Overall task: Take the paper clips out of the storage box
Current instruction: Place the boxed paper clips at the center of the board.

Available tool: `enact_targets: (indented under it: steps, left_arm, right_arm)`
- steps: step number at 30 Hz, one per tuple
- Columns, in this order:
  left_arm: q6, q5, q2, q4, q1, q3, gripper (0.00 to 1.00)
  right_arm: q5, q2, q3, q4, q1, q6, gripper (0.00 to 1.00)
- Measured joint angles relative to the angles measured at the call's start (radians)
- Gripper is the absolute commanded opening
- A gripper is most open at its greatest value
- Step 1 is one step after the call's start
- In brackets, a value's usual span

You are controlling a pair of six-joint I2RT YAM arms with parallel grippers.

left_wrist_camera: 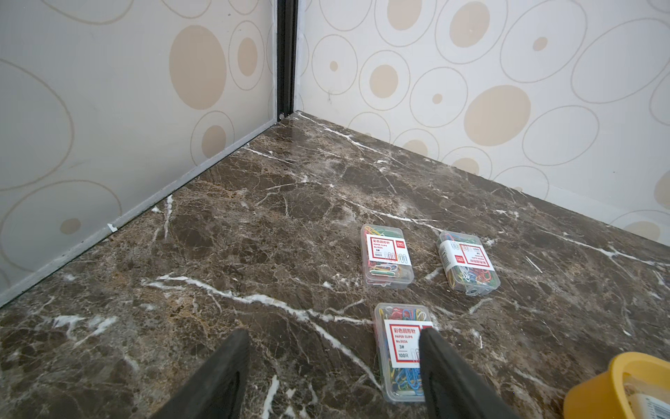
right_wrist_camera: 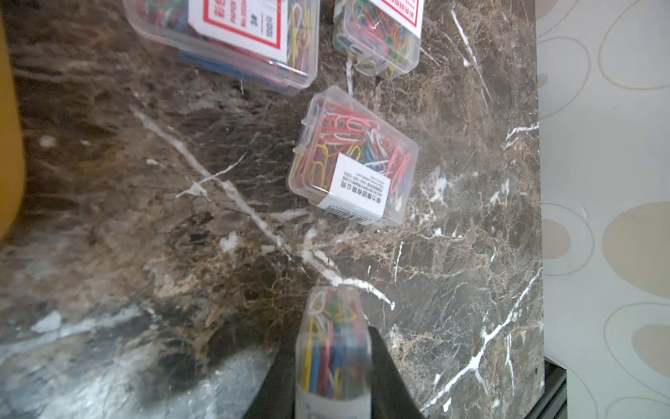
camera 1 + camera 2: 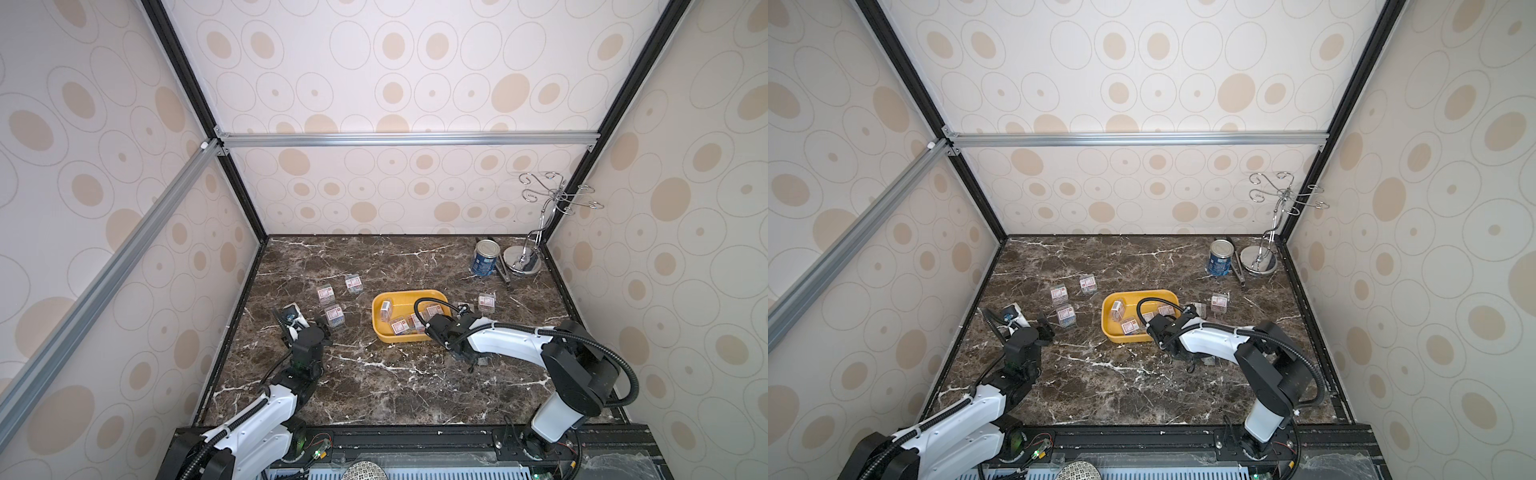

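Your right gripper (image 2: 333,348) is pinching a blurred clip box (image 2: 331,319), apparently outside the tray (image 3: 390,336), while your left gripper (image 1: 333,335) is hovering spread beside another box (image 1: 397,352).

Setting is a robot lab test booth: panels (image 3: 395,45) papered with beige circles hang on bare aluminium bars (image 3: 407,139) and black posts (image 3: 183,70) around a marble-look tabletop (image 3: 374,386), with a white left arm (image 3: 257,419) and a white right arm (image 3: 511,338) mounted on a black front rail (image 3: 415,436).
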Motion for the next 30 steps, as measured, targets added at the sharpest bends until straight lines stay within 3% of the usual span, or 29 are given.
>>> enact_targets:
  steps: [5, 13, 20, 26, 30]
  left_arm:
    - [-0.001, 0.000, 0.000, 0.000, 0.000, 0.000, 0.73]
    - [-0.001, 0.000, 0.000, 0.000, 0.000, 0.000, 0.73]
    - [-0.001, 0.000, 0.000, 0.000, 0.000, 0.000, 0.73]
    - [-0.001, 0.000, 0.000, 0.000, 0.000, 0.000, 0.73]
    - [0.007, 0.024, 0.000, 0.009, 0.000, 0.000, 0.80]
  right_arm:
    - [-0.005, 0.026, 0.006, 0.023, 0.011, -0.002, 0.29]
    - [-0.037, 0.048, 0.006, 0.069, 0.020, -0.029, 0.49]
    - [-0.064, 0.040, 0.001, 0.101, 0.020, -0.047, 0.50]
    - [-0.167, -0.103, -0.071, 0.195, 0.021, -0.100, 0.56]
    - [-0.218, -0.243, -0.130, 0.266, 0.021, -0.136, 0.59]
